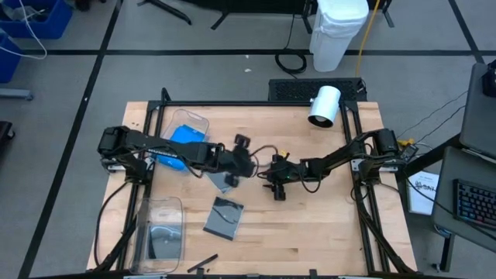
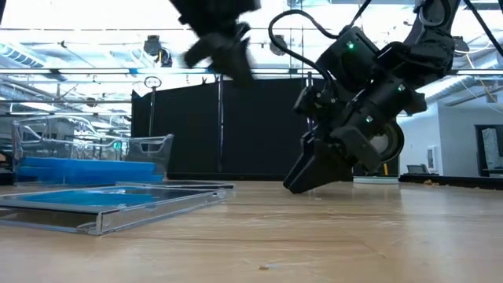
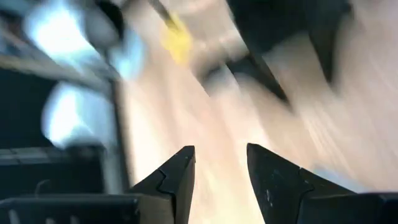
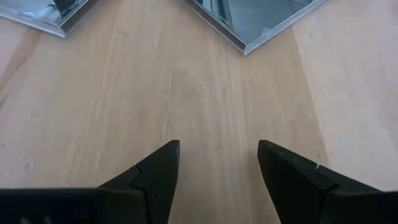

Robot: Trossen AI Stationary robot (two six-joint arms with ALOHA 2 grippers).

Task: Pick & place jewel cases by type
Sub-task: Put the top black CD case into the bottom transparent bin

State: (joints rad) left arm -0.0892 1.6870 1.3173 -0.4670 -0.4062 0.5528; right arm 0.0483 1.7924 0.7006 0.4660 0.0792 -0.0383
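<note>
Two grey/clear jewel cases lie flat on the table: one (image 1: 223, 217) toward the near side, another (image 1: 221, 180) beside my left arm's end. Corners of two cases (image 4: 37, 14) (image 4: 255, 17) show ahead of my right gripper (image 4: 217, 146), which is open just above bare wood near the table's middle (image 1: 271, 177). Blue jewel cases (image 1: 184, 141) lie in a clear bin at the far left. My left gripper (image 3: 221, 149) is open above the table's middle (image 1: 246, 161), with nothing between its fingers. In the low view a case (image 2: 110, 206) lies flat at the left.
A second clear bin (image 1: 159, 229) stands at the table's near left corner. A white cylinder (image 1: 324, 105) lies at the far edge. The two arms' ends are close together at mid-table. Bare wood stretches across the near right part of the table (image 1: 310, 232).
</note>
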